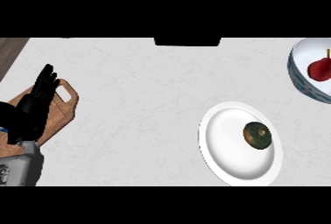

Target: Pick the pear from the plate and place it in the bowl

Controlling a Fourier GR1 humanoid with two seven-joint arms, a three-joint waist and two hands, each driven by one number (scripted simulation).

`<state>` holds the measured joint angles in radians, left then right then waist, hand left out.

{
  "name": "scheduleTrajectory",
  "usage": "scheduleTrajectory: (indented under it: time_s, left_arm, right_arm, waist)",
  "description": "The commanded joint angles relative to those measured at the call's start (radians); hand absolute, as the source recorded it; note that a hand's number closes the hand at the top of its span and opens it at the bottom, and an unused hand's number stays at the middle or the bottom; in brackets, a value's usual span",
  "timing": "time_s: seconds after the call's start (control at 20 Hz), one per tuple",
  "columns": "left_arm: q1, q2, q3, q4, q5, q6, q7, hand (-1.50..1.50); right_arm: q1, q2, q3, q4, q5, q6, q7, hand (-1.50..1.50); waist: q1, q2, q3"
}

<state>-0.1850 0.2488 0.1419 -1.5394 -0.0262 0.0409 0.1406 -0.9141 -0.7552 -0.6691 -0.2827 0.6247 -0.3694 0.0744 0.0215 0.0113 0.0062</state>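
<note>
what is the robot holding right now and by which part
Nothing is held. The black left hand rests open, fingers straight, over the wooden cutting board; the right hand is out of view.

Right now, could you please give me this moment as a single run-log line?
left hand: open, resting over cutting board | right hand: not in view | pear: on plate | bowl: holds red fruit

Head view, single camera: set above, facing steeply down on the counter (142,87); moderately near; white plate (226,162) at lower right; bowl (298,78) cropped by right edge; wooden board (61,113) cropped at left.
</note>
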Motion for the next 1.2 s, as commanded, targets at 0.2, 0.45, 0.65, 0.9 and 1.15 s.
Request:
scheduleTrajectory:
  time_s: [0.2, 0.45, 0.65, 0.9, 1.15]
  left_arm:
    - [0.057, 0.017, 0.023, -0.011, 0.009, -0.018, -0.029, 0.0]
    - [0.053, 0.021, 0.041, 0.022, 0.012, -0.024, -0.054, 0.0]
    - [0.051, 0.016, 0.012, -0.036, -0.02, -0.01, 0.016, 0.0]
    - [0.023, 0.003, 0.029, 0.031, -0.014, -0.002, -0.022, 0.0]
    - [0.049, 0.031, 0.067, 0.007, 0.03, -0.051, -0.022, 0.0]
  right_arm:
    - [0.079, -0.011, -0.264, -0.09, -0.297, 0.019, -0.236, -1.5]
    - [0.286, -0.083, -0.3, -0.104, -0.379, 0.216, -0.273, -1.5]
    - [0.39, -0.116, -0.326, -0.183, -0.457, 0.341, -0.257, -1.5]
    - [0.512, -0.111, -0.394, -0.265, -0.583, 0.529, -0.263, -1.5]
    - [0.635, -0.051, -0.409, -0.426, -0.681, 0.581, -0.255, -1.5]
  waist:
    - [-0.017, -0.01, -0.004]
    - [-0.035, -0.014, -0.006]
    - [-0.037, -0.017, -0.007]
    - [-0.049, -0.017, -0.008]
    - [-0.035, -0.016, -0.008]
